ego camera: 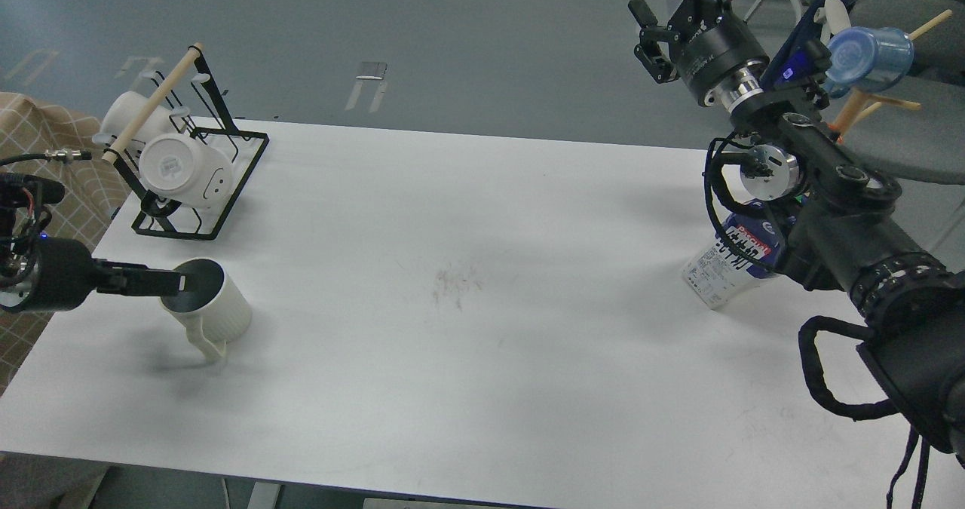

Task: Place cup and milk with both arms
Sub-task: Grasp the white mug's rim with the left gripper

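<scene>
My left gripper (pixel 178 283) pinches the cup (pixel 207 307) by its rim, my right gripper (pixel 654 38) hangs open and empty — the milk (pixel 730 262) is unheld, both placements pending.

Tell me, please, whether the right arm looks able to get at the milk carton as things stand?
Probably yes, but not directly: the right gripper is raised far beyond the milk carton, whose top the arm's own links hide.

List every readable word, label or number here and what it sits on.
Milk carton: red band with white lettering, black characters, fine print; all too blurred to read.
White mug on the rack: label on its bottom, too small to read.
Right arm: small white lettering, too small to read.
</scene>
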Available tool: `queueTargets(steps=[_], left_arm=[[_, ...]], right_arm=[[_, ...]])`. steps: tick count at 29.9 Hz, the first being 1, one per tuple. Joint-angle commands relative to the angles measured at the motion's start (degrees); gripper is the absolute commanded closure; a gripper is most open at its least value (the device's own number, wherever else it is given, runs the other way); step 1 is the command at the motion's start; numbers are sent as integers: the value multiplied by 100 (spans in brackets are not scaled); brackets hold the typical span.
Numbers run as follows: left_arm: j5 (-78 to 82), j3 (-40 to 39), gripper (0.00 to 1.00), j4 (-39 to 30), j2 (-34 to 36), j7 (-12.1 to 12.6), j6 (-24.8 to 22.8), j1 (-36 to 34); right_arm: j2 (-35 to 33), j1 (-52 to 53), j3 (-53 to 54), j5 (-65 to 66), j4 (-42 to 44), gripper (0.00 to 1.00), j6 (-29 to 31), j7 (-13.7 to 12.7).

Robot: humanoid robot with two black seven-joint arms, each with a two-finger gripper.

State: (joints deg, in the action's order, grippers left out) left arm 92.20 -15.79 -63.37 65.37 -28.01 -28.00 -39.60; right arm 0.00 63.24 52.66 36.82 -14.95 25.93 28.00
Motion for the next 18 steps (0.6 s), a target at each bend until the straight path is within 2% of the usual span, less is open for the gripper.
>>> queueTargets(steps=[1,4,8,10,14,15,16,18], left_arm=[[-1,59,1,141,-77,1,0,13],[-1,59,1,150,-138,1,0,13],[-1,94,7,176,-156,1,0,13],[-9,94,22,185,-156,1,0,13],[87,216,64,185,-129,1,0,13],[122,295,87,185,-121,1,0,5],[131,313,99,185,-121,1,0,13],[166,313,100,185,-129,1,0,-4]], right_arm=[[0,-4,7,0,1,0,0,0],[0,-13,7,0,1,0,0,0],[0,-13,7,0,10,0,0,0],[0,-13,-1,0,10,0,0,0],[0,-22,-10,0,10,0,-9,0],[0,-22,-1,0,10,0,-9,0],[0,-22,-1,0,10,0,-9,0],[0,-22,-10,0,10,0,-9,0]])
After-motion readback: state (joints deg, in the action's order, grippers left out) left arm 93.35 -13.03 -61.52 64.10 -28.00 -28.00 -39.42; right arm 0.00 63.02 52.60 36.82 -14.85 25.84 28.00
